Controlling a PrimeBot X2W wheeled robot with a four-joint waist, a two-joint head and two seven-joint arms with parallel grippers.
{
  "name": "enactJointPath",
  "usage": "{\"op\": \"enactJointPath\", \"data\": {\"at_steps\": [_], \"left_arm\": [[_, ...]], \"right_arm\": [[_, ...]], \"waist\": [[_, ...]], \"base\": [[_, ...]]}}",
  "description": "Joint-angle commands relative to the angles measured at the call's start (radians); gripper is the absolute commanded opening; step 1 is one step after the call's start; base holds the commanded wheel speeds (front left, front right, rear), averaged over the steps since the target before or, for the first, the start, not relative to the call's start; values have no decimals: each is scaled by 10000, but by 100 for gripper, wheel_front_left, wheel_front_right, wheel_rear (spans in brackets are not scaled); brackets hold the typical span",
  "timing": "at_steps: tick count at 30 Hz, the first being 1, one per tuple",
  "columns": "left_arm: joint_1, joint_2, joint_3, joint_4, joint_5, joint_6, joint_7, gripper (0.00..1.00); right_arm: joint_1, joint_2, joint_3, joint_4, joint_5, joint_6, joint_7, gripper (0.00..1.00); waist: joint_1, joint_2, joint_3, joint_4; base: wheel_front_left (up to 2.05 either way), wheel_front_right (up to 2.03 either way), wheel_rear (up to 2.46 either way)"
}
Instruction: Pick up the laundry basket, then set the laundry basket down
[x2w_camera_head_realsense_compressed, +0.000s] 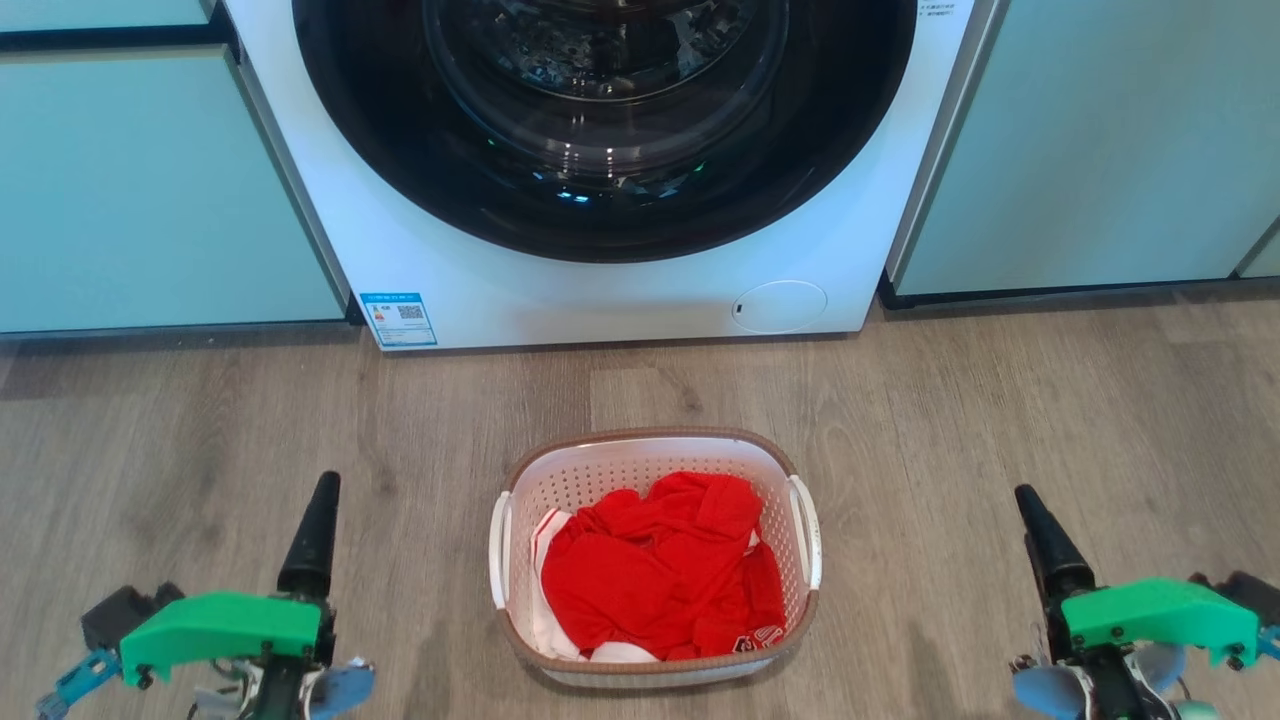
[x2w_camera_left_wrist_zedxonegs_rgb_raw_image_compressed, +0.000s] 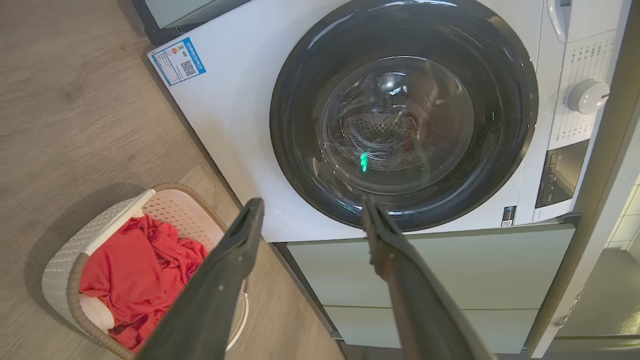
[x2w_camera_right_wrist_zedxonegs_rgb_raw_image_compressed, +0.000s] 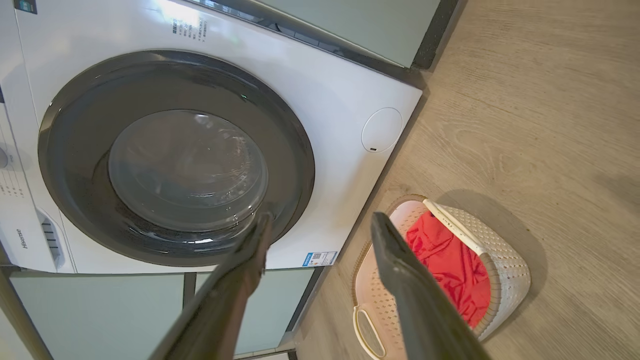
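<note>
Head view: laundry basket rests on the floor before the washing machine, centred between both arms; left gripper and right gripper spread apart, empty; side handles face one gripper each, equally near.

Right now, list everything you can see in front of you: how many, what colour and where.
floor: one, grey-brown wood, underfoot
washing machine: one, white with dark round door, straight ahead
label: one, blue, machine's lower left corner
cabinets: two, pale green, either side of the machine
laundry basket: one, white with brown rim, on the floor before the machine
clothing: one heap, red with some white, inside the basket
left gripper: one, dark fingers, open, left of the basket
right gripper: one, dark fingers, open, right of the basket
</note>
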Motion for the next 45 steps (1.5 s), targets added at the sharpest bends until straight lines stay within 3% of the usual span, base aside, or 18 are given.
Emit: {"op": "enactJointPath", "data": {"at_steps": [1,24,45], "left_arm": [[-493,104,10,-460,436,47,-158,100],[-346,232,-686,-1098,4557,630,-838,100],[20,556,-1428,-1327,7084,1287,-1431,100]], "right_arm": [[-486,-82,123,-449,-411,4,-125,100],[-410,-111,953,-1005,-3921,6,-797,100],[-259,-137,1181,-1175,-6463,8,-1383,100]], "waist": [[0,0,0,1],[0,0,-8,-45],[0,0,-107,-58]], "base": [[0,0,0],[0,0,0],[0,0,0]]}}
